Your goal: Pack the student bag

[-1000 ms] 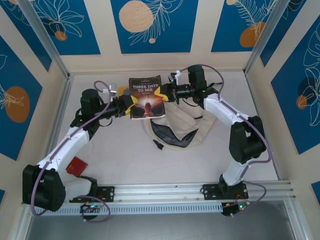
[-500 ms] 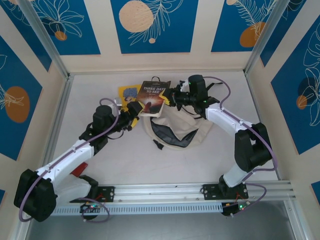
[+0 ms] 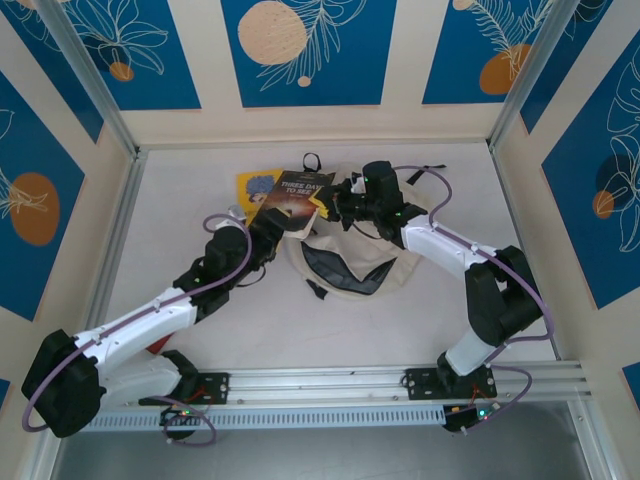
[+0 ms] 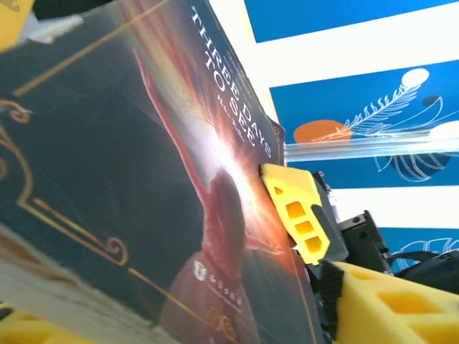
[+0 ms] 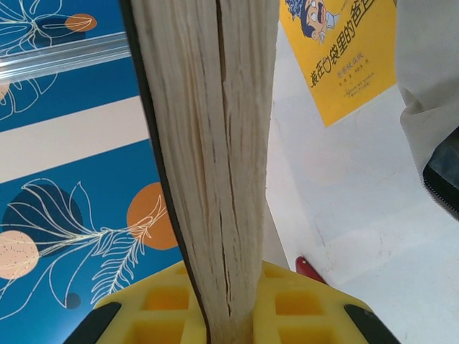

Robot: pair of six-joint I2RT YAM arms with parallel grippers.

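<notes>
Surface: a pale, matt tabletop [image 3: 180,200] is seen, bounded at the lower edge of the frame by an aluminium rail [image 3: 400,385] on which both arm bases are mounted.

Room: cream walls are noted on three sides, fitted with blue panels [image 3: 300,50] printed with orange discs and white leaf outlines. Aluminium posts [image 3: 85,75] are seen at the upper left and upper right corners.

The student bag [image 3: 355,265] is found lying slumped on the tabletop just right of frame centre, with a dark patch showing on its left half.

A dark book [image 3: 298,196], titled "Three Days to See", is held tilted above the bag's upper left edge. Its page edge is pinched between the yellow pads of the right hand [image 3: 335,200].

The left hand [image 3: 268,228] is placed at the book's lower left corner. It is spread open.

A yellow book [image 3: 255,183] is seen flat on the tabletop, upper left of the dark book.
</notes>
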